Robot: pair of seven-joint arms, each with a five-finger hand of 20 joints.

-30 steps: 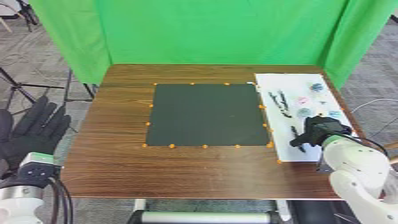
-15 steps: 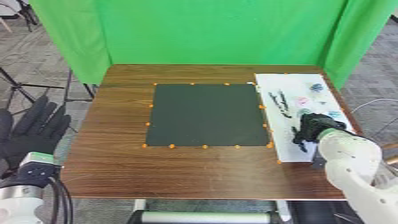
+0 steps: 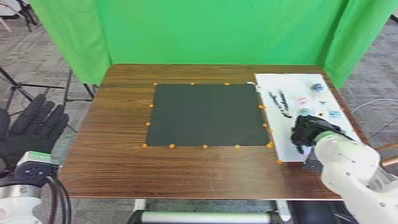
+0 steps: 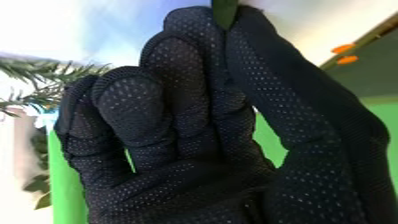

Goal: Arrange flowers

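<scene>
My right fingers have a green bit pinched at the tips, probably a stem, hard to tell that close. I'm over the near part of the white board, blue flower just beside. I'd pinch lightly, lift straight up, clear the flower, then swing toward the mat.

We have a brown wood table. On it lie a dark mat, a long white sheet and little orange dots.
</scene>
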